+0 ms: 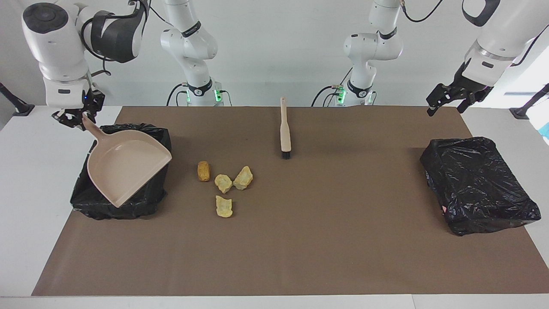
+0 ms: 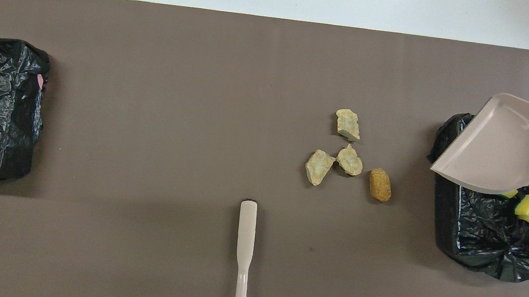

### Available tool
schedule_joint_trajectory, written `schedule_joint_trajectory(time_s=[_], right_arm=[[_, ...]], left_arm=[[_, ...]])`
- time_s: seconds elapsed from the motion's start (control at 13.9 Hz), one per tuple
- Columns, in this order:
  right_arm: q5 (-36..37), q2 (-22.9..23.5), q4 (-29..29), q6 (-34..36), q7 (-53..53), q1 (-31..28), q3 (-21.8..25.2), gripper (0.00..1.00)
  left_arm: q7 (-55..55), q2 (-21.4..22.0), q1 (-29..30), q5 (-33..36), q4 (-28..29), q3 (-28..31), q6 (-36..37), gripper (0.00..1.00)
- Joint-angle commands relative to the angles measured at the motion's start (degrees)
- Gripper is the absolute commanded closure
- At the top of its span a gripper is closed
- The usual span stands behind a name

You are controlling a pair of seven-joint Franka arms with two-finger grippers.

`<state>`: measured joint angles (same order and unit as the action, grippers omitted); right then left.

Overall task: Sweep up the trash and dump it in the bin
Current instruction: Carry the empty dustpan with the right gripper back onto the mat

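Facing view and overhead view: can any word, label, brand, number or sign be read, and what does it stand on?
No text can be read in either view.
Black bands on the right arm and the left arm: pale lettering, too small to read.
dustpan, brush, bin at the right arm's end, bin at the left arm's end: no writing visible.

Right gripper [image 1: 73, 119] clamped — left gripper [image 1: 446, 99] spread, raised.

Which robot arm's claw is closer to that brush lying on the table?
Neither clearly. The right claw holds the dustpan over one bin; the left claw, open, hangs near the other bin, both well away from the brush.
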<state>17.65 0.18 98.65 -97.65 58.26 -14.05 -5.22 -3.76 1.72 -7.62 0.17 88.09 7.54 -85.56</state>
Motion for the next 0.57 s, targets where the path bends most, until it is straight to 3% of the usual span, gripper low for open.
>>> schedule_joint_trajectory(time_s=[0.0, 0.22, 0.5], right_arm=[[-5.24, 1.57, 0.14, -2.0, -14.36, 2.53, -0.14, 1.0], [-9.55, 4.03, -0.21, -5.08, -29.47, 7.71, -0.14, 1.0], [-12.02, 8.07, -0.56, -9.04, -55.21, 19.29, -0.14, 1.0]], left_arm=[[0.68, -0.05, 1.12, 1.23, -1.61, -0.51, 1.45, 0.0], [-0.02, 1.0, 1.03, 1.15, -1.34, -0.6, 1.8, 0.0], [-0.02, 1.0, 1.03, 1.15, -1.34, -0.6, 1.63, 0.0]])
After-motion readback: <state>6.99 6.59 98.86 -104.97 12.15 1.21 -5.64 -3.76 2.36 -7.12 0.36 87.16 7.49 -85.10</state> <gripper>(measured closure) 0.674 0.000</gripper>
